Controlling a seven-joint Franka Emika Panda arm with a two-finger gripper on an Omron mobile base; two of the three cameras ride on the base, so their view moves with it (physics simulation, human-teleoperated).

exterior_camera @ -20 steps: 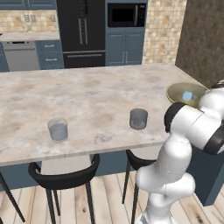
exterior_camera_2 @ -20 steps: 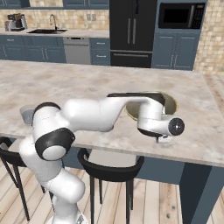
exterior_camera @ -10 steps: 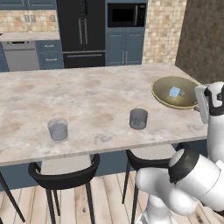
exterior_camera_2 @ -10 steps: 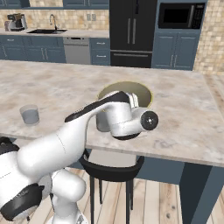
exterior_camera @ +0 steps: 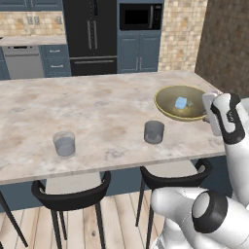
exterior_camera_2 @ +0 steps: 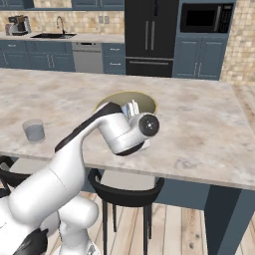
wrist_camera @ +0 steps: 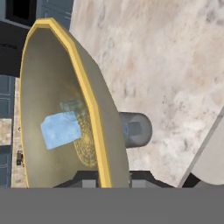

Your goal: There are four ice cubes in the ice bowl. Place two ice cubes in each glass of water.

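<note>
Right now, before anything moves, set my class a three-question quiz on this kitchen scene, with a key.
1. What lies inside the ice bowl?
2. True or false: the left glass touches the right glass.
3. In the left base view, the ice bowl stands: A) left of both glasses, B) between them, C) right of both.
Key: 1. an ice cube; 2. false, they stand well apart; 3. C.

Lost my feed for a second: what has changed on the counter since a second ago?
The ice bowl has been carried left above the counter toward the nearer glass, the claw shut on its rim and the arm swinging with it. Both this glass and the far glass stayed put; an ice cube lies in the bowl.
</note>
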